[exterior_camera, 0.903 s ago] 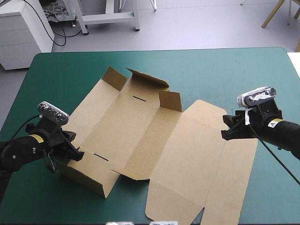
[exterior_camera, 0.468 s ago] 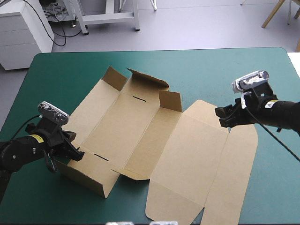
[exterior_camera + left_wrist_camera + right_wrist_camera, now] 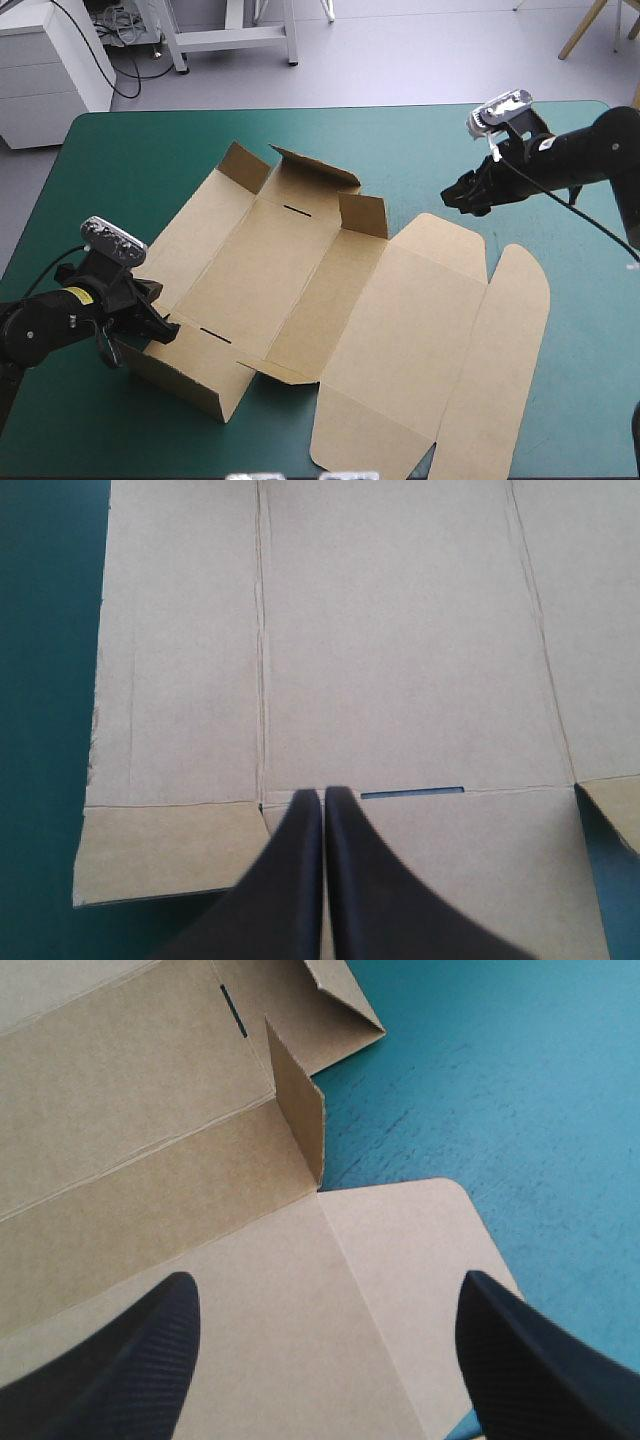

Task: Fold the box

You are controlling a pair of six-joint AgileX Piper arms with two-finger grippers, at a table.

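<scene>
- High view gives us the brown box point(image 3: 290, 290) lying open across the middle of the frame on the teal-green cover point(image 3: 450, 140). Its tray part sits left of centre, and the lid point(image 3: 420, 330) lies flat toward the lower right.
- We see short flaps standing at the tray's far end, in the upper centre of the frame. The near wall point(image 3: 185, 375) is raised at the lower left.
- From the left edge of the frame the left gripper point(image 3: 170, 328) reaches over the inner side of that raised wall.
- The left wrist view shows its black fingers clenched into one pointed arch, and we make out no board between them. In this view their tip overlaps the crease where wall meets floor, just beside a narrow slot point(image 3: 412, 793). Whether they touch the board at all, or how hard, we cannot tell.
- In the upper right of the high view the right gripper point(image 3: 455, 195) hangs over bare cover, just beyond the lid's far edge and apart from the board.
- The right wrist view shows its fingers spread wide and released, grasping nothing. Between them we see the lid's rounded far corner, and ahead of them one upright flap point(image 3: 298, 1120) at the tray's end.
</scene>
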